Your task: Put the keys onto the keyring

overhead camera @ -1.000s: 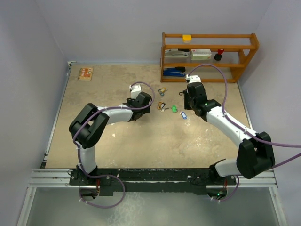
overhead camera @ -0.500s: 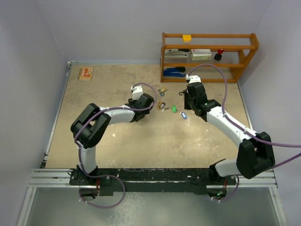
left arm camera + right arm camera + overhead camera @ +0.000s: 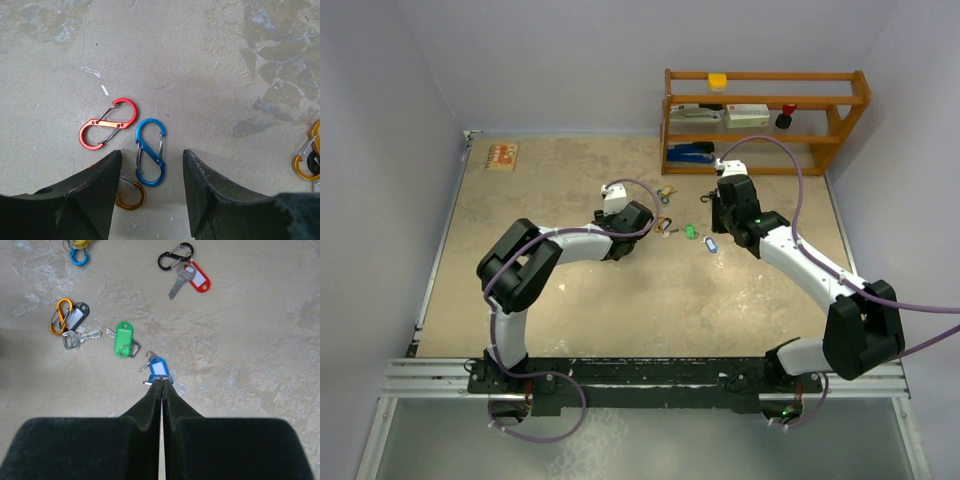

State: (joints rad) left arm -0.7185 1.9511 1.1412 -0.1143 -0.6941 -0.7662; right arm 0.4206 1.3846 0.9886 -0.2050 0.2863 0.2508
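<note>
The keys lie loose on the table. In the right wrist view a blue-tagged key (image 3: 159, 367) sits just past my right gripper (image 3: 161, 382), which is shut with nothing visibly held. A green-tagged key (image 3: 122, 339), a red-tagged key (image 3: 192, 276) on a black clip and a grey-tagged key (image 3: 75, 329) on an orange clip lie farther off. My left gripper (image 3: 151, 155) is open, low over a blue S-clip (image 3: 150, 160). A red S-clip (image 3: 107, 124) lies beside it, and an orange clip (image 3: 131, 196) is partly hidden under the left finger. Which of these is the keyring I cannot tell.
A wooden shelf (image 3: 765, 120) with staplers and boxes stands at the back right. A small orange card (image 3: 502, 156) lies at the back left. Another orange clip (image 3: 306, 162) shows at the left wrist view's right edge. A blue clip with a yellow tag (image 3: 77, 252) lies near the middle, toward the back.
The left arm has slid a little to the right toward the clips and its jaws have narrowed. The right arm has not moved.
</note>
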